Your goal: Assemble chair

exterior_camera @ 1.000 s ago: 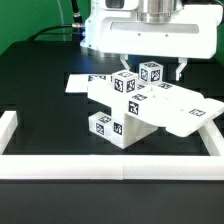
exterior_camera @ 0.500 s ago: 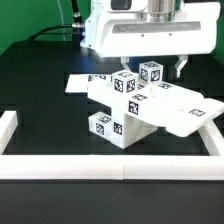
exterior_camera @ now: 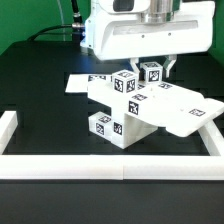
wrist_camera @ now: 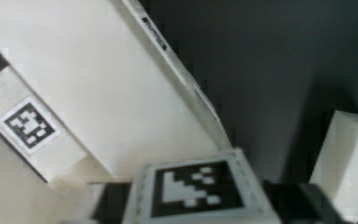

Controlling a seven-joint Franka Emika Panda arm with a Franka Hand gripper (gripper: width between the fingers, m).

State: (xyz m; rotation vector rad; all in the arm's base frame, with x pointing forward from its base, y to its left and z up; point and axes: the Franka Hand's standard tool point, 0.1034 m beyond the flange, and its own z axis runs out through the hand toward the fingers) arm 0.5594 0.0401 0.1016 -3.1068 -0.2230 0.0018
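The gripper is narrower than a moment ago, its housing now hiding the fingers' upper parts; the gripper [exterior_camera: 150,68] straddles a tagged post [exterior_camera: 150,73] atop the white chair [exterior_camera: 140,105] at frame centre, fingers spread just beside it; contact is unclear; the wrist view blurs.

White chair [exterior_camera: 135,105] parts carry black-and-white square tags on a black table [exterior_camera: 40,110].
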